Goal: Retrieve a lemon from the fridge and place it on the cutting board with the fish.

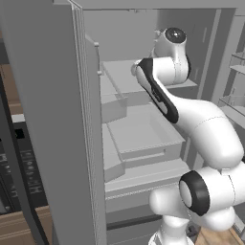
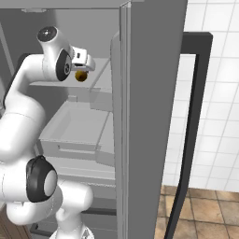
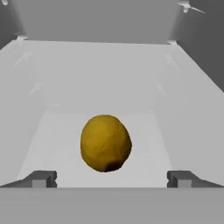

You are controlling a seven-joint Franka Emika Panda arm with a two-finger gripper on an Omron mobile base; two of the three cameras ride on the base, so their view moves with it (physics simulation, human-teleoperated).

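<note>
Left base view: the large grey French-door fridge (image 1: 52, 119) stands with its door swung open, the door's edge filling the left of the frame. Pale interior visible, with flat grey shelves (image 1: 119, 76) above and an open-topped grey drawer (image 1: 143, 134) below them. The white arm with dark joints (image 1: 201, 129) rises from the lower right and reaches into the upper part of the compartment; its wrist sits at shelf height. The claw itself is hidden behind the wrist here.

Right base view: arm comes up from the lower left and bends into the fridge. The claw (image 2: 84, 65) points inward over the upper shelf. The small round yellow-orange lemon (image 2: 81, 76) sits on that shelf, just below and beside the claw's end; whether they touch cannot be told from this side. White tiled wall (image 2: 214, 93) and a dark bar handle (image 2: 191, 130) to the right of the open door.

Hand view: the lemon (image 3: 106, 143) rests on the pale shelf floor, centred. The two dark finger tips (image 3: 40, 178) stand far apart at left and right, as wide as they go, with the lemon lying between their lines but farther in. Nothing is gripped; both tips are clear of the fruit.
</note>
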